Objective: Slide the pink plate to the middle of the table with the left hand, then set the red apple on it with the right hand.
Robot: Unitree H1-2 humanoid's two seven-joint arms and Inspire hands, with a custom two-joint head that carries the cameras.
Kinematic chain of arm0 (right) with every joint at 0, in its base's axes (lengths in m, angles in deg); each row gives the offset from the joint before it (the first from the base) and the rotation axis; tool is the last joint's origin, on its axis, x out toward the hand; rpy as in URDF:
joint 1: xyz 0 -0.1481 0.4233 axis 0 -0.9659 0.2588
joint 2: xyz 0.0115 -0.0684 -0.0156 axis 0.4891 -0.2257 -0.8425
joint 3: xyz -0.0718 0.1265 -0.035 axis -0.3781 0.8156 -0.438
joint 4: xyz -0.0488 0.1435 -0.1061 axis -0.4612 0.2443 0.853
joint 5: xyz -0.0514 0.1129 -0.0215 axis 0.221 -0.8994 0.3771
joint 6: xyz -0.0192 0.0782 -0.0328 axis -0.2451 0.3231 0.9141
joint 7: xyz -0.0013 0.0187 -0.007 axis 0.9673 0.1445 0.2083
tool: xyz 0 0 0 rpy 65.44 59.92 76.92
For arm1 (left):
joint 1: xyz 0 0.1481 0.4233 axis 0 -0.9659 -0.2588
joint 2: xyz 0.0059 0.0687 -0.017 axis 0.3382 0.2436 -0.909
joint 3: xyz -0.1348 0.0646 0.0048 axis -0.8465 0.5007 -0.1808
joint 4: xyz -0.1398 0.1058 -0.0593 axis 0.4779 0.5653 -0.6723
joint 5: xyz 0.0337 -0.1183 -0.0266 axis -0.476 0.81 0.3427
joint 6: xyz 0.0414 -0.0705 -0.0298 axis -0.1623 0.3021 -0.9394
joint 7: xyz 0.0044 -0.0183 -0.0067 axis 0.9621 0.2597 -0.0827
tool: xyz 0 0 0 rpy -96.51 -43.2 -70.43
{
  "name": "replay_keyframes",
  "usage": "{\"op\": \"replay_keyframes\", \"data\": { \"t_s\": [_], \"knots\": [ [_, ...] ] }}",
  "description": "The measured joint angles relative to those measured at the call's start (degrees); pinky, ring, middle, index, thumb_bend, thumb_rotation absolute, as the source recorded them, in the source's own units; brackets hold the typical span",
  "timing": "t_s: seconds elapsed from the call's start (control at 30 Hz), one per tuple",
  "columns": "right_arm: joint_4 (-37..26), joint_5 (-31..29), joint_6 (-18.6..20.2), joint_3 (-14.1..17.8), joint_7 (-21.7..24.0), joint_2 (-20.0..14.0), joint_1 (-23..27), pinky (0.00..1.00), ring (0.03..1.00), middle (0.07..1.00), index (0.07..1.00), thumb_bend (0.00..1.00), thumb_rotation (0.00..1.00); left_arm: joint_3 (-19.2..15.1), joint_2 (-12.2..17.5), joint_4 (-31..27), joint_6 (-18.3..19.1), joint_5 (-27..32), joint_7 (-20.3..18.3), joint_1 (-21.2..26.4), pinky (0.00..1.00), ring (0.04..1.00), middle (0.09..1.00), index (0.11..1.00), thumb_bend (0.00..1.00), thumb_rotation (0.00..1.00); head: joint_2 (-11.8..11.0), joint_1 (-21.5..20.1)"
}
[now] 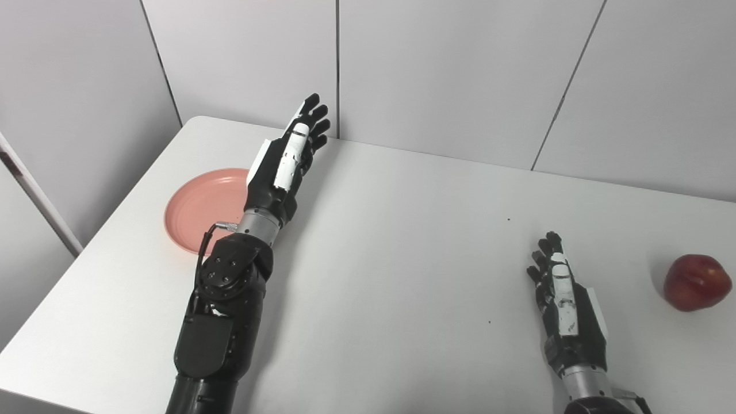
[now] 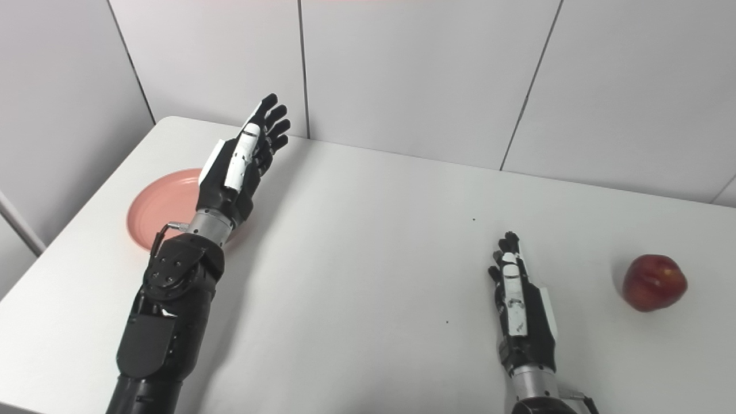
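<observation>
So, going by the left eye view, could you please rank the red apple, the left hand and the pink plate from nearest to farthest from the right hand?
Measured from the right hand:
1. Red apple, just to its right near the table's right edge.
2. Left hand, raised across the table to the left.
3. Pink plate, farther left, partly behind the left arm.
</observation>
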Motion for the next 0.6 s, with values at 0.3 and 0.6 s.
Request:
{"op": "replay_keyframes", "data": {
  "t_s": [0.3, 0.6],
  "knots": [
    [0.13, -0.19, -0.22, 0.11, 0.42, -0.21, -0.01, 1.00, 1.000, 1.000, 1.000, 0.16, 1.00, -3.43, 2.34, 5.05, -4.78, 1.69, 0.03, 0.81, 0.97, 0.964, 0.971, 0.952, 0.42, 1.00, 0.09, 0.35],
    [0.21, -0.32, -0.33, 0.33, 0.67, -0.25, -0.02, 1.00, 1.000, 1.000, 1.000, 0.17, 1.00, -6.43, 4.72, 7.53, -7.74, 1.69, 1.28, 1.34, 0.99, 0.979, 0.982, 0.950, 0.39, 1.00, 0.00, 0.88]
  ]
}}
